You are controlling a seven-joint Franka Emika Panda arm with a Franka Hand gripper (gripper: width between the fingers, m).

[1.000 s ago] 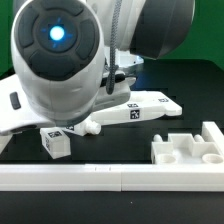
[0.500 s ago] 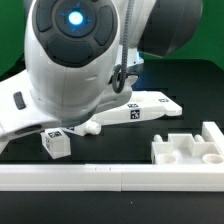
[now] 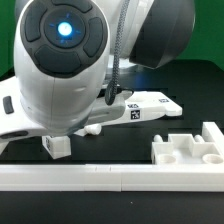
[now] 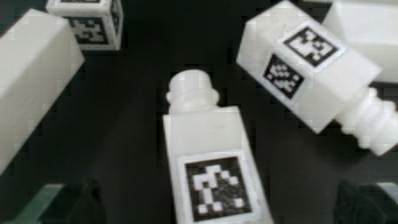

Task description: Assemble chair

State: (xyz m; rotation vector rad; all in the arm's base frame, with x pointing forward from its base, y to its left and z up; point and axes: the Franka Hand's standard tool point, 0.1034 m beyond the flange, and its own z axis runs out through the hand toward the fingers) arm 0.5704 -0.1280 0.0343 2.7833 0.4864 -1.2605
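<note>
Three loose chair parts show under and beside the arm (image 3: pixel 60 70) in the exterior view. Toward that view's left, a small tagged block (image 3: pixel 57 144) sits on the black table (image 3: pixel 120 145) just under the arm's bulk. Further right, a tagged bar (image 3: pixel 140 108) lies flat, with a rounded peg at its end nearer the block. At the far right the boxy open seat frame (image 3: pixel 190 148) stands apart from the bar. A long plain white rail (image 3: pixel 110 178) runs across the front of all three. From the wrist, the gripper (image 4: pixel 228 205) is spread wide, its dark fingertips (image 4: pixel 75 200) standing clear on either side of a pegged leg (image 4: pixel 210 150), pinching nothing. Another bar with two tags (image 4: pixel 302 55) lies near that leg, not touching it.
</note>
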